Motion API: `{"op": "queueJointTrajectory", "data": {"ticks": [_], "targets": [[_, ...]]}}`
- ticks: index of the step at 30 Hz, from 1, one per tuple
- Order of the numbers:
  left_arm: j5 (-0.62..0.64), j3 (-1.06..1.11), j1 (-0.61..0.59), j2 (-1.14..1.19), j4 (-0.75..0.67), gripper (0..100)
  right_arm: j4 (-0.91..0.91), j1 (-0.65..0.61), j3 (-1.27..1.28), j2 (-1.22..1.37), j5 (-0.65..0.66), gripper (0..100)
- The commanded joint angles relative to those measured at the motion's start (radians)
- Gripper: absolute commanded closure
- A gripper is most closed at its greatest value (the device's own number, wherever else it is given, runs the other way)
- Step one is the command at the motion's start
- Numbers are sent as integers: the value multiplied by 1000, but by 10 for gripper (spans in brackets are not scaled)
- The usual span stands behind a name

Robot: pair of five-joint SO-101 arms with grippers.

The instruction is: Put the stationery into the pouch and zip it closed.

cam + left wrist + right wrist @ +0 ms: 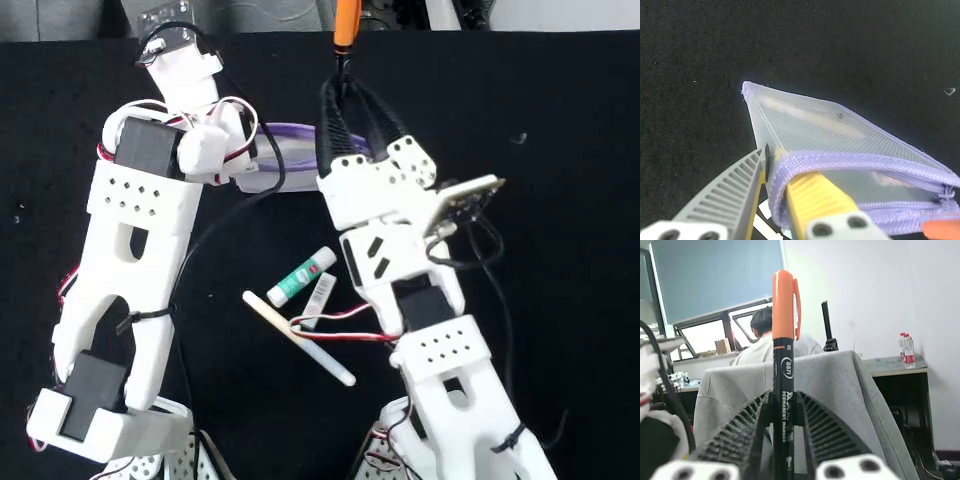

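A translucent pouch (840, 135) with a purple zip edge lies at the back of the black table (560, 200), its purple rim (290, 133) showing between the two arms. My left gripper (774, 175) is shut on the pouch's zip edge at one end, one finger inside and one outside. My right gripper (783, 405) is shut on an orange-capped black marker (783, 335), which stands upright, cap up, beside the pouch (346, 25). A green-and-white glue stick (300, 278), a small white tube (320, 296) and a long pale stick (297, 337) lie mid-table.
The two white arms crowd the table's middle and front, with a red-and-white cable (340, 325) draped over the loose stationery. Beyond the far edge stands a chair with a grey jacket (840, 390).
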Motion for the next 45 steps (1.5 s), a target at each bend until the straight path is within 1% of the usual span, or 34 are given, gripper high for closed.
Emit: {"op": "queueJointTrajectory", "data": {"ticks": [1,5,8,12,14,19,23,27,29,32,38,43,45], "targets": [[11,-2,-10,-9,-17,970,-32,8,-10,24,-5,988],[11,-2,-12,-8,-18,970,-32,9,56,7,-2,988],[11,1,-16,-3,-35,970,-25,-2,88,-90,-6,988],[12,-2,-93,-5,-38,970,-21,-37,173,-263,0,988],[37,-2,-133,-6,-38,970,-15,-52,214,-334,3,988],[44,-30,-168,0,-32,970,117,-95,232,-409,129,988],[41,-28,-153,-9,-31,970,120,-127,231,-407,169,988],[29,-25,-122,-9,-17,970,120,-129,177,-340,170,988],[0,-30,-90,-9,-3,970,121,-127,128,-265,170,988],[-9,-28,-61,-11,-2,970,124,-127,42,-113,170,988],[-9,-25,-117,-3,-9,970,127,-126,-61,102,170,988],[-6,-25,-122,0,-9,970,129,-126,-68,116,170,987],[-6,-25,-122,0,-9,970,164,-126,-81,116,170,982]]}}
